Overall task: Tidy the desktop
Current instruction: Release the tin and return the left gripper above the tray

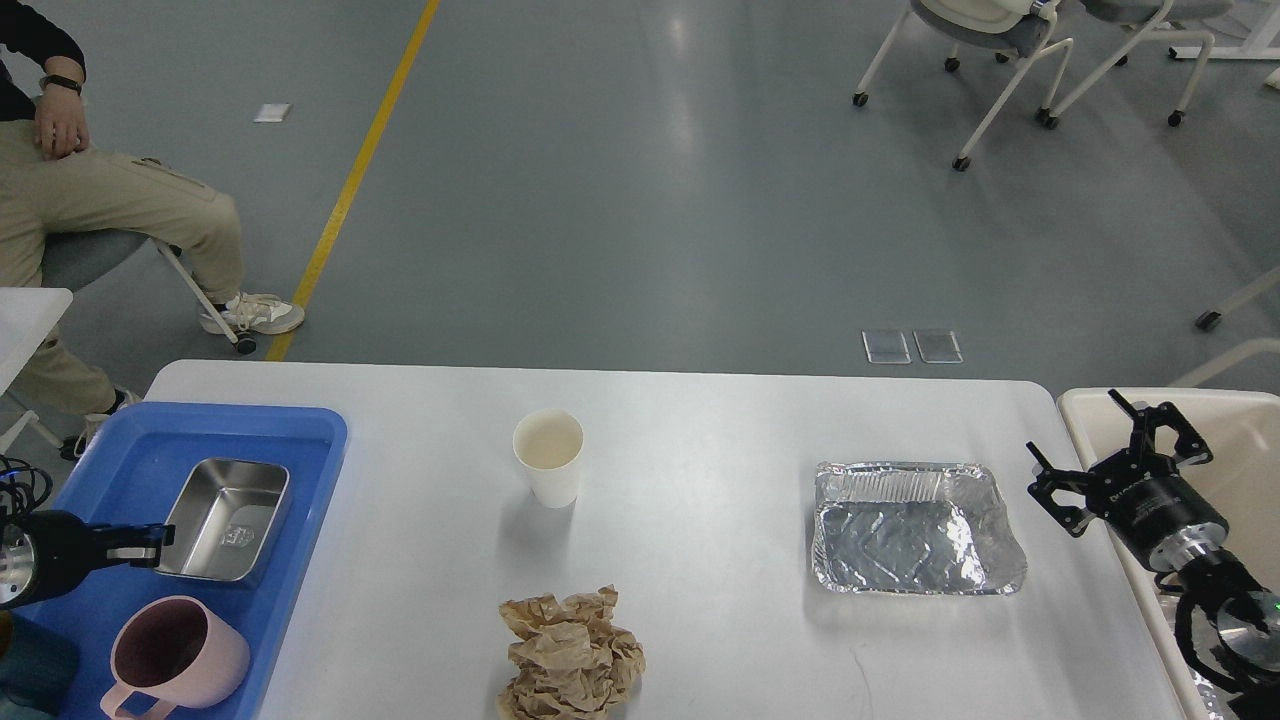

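Where the desktop (700, 600) runs out of the head view at the bottom, its near edge and both near corners are cut off; only the two rounded far corners show, and the long axis lies left to right across the lower half of the view. On it: a white paper cup (548, 457) upright, mouth open, left of centre; a crumpled wad of brown paper (570, 655) at the near edge, its lower part clipped by the view; a foil tray (915, 527), long side parallel to the desktop's, dented at its right rim. At the left end a blue plastic tray (300, 470) holds a steel pan (227, 519) with an embossed mark on its floor, too small to read, and a pink mug (175, 657), handle toward the near-left, partly cut off. Left gripper (155, 542) enters from the left, pinching the steel pan's left rim; fingers seen edge-on. Right gripper (1115, 452) hangs over the gap between the desktop's right edge and a cream bin (1240, 420), jaws spread wide, holding nothing; white lettering on its body, not legible. Beyond: grey floor, yellow line (350, 185), seated person (90, 200) cut off at left, white chairs (1010, 60) top right.
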Available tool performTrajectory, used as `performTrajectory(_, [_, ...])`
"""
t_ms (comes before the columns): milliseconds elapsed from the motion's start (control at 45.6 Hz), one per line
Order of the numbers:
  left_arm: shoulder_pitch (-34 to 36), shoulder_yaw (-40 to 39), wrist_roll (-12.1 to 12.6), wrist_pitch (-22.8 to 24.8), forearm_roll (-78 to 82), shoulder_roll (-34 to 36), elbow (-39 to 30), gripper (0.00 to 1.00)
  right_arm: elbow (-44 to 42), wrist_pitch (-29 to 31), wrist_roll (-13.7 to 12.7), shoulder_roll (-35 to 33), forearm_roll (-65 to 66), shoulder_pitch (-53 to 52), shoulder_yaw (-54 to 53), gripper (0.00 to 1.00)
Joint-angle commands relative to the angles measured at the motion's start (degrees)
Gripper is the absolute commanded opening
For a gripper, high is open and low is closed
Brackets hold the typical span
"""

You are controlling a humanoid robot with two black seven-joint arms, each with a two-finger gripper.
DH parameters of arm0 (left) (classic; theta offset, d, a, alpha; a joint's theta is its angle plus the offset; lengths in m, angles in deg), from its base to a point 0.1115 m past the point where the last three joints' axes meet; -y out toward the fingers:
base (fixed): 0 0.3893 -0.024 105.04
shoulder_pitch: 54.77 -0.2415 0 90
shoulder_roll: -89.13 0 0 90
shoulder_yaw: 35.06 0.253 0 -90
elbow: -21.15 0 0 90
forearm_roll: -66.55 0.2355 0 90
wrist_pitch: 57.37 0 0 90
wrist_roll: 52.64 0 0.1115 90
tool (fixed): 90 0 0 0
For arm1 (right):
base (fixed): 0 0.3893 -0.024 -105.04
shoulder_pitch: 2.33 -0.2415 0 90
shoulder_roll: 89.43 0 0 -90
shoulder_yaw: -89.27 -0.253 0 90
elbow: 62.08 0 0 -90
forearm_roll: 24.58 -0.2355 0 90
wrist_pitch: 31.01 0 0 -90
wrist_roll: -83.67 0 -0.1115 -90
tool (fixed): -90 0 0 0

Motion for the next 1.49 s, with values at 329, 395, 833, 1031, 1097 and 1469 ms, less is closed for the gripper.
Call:
performTrajectory(329, [0.7, -4.6, -0.8, 0.7, -17.9, 0.1, -0.2, 0.93, -0.2, -0.3, 0.0, 0.2, 1.4, 0.0, 0.0, 1.0])
performTrajectory(395, [0.8, -7.9, -1.0, 0.8, -21.3, 0.5, -0.5, 0.94, -0.2, -0.4, 0.0, 0.2, 1.4, 0.0, 0.0, 1.0])
performTrajectory(833, [-5.2, -40.6, -2.0, 8.3, -40.8, 3.9, -0.9, 0.96, -0.2, -0.6, 0.0, 0.1, 2.3, -0.2, 0.0, 1.0])
performTrajectory(1031, [-6.3, -41.4, -7.9, 9.1, -42.6, 3.6, -0.3, 0.97, -0.2, -0.6, 0.0, 0.0, 2.3, -0.2, 0.0, 1.0])
performTrajectory(1097, [-8.1, -41.6, -10.3, 10.5, -44.8, 3.5, -0.4, 0.97, -0.2, -0.6, 0.0, 0.0, 2.3, -0.2, 0.0, 1.0])
performTrajectory(1469, [-10.5, -42.8, -10.2, 26.2, -56.1, 2.7, -0.4, 0.97, -0.1, -0.6, 0.0, 0.1, 4.7, -0.2, 0.0, 1.0])
